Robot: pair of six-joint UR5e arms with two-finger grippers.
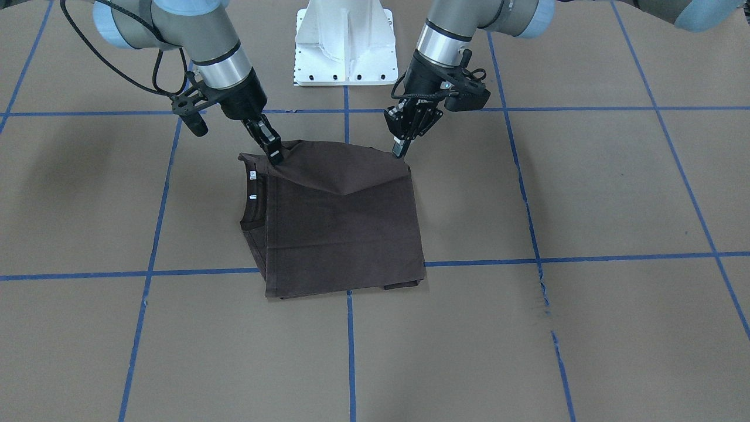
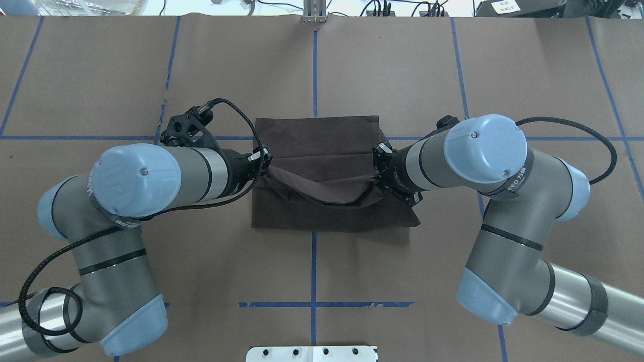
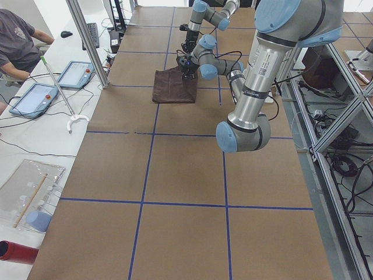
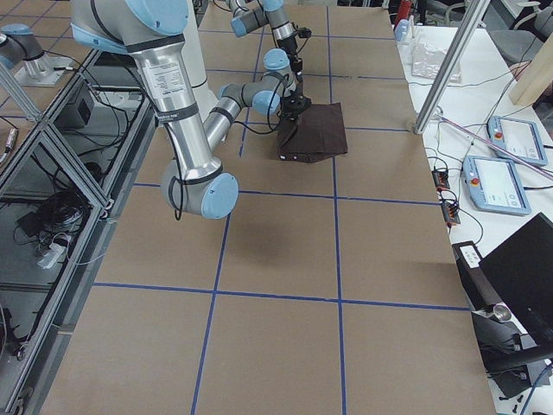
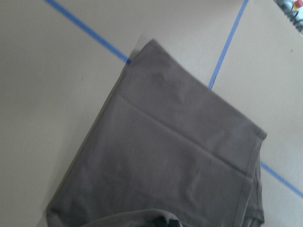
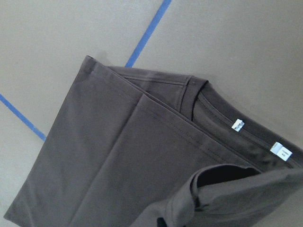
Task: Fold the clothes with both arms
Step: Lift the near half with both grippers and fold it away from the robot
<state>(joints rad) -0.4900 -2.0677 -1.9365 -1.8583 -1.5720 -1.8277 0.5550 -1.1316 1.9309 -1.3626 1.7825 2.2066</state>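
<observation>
**Front view.** The surface (image 1: pixel 586 187) is a wide, flat sheet of matt brown paper. Blue tape (image 1: pixel 615 257) rules it into large squares. A white bolted pedestal (image 1: pixel 344 44) stands at its robot-side edge. The shirt (image 1: pixel 340 234) lies mid-surface just in front of the pedestal, folded into a near-square dark brown pad. The right pincer (image 1: pixel 274 153) and the left pincer (image 1: pixel 401 149) are each clamped on a corner of the shirt's robot-side edge, and that edge is raised off the surface.

**Overhead view.** The held layer sags in a soft arc between the two pincers. The rest of the shirt lies flat across a tape crossing. Cables and a metal post show beyond the surface's far edge.

**Left-end view.** A person (image 3: pixel 17 41) sits at a white side surface (image 3: pixel 35 134) that runs along the long edge opposite the robot. Two blue-rimmed tablets (image 3: pixel 76 74) lie on it. Aluminium framing (image 3: pixel 332 134) lines the robot's side. The shirt shows small, far down the surface.

**Right-end view.** The same brown grid appears, with the tablets on the view's right. The pincers are too small to judge here.

**Left wrist view.** The cloth is a matt, fine knit with one straight crease and a stitched hem at its edge.

**Right wrist view.** A ribbed round collar (image 6: pixel 199 90) curves beside two small white tags (image 6: pixel 238 124). Twin rows of stitching run along a folded edge, and a lifted flap curls at the bottom.
</observation>
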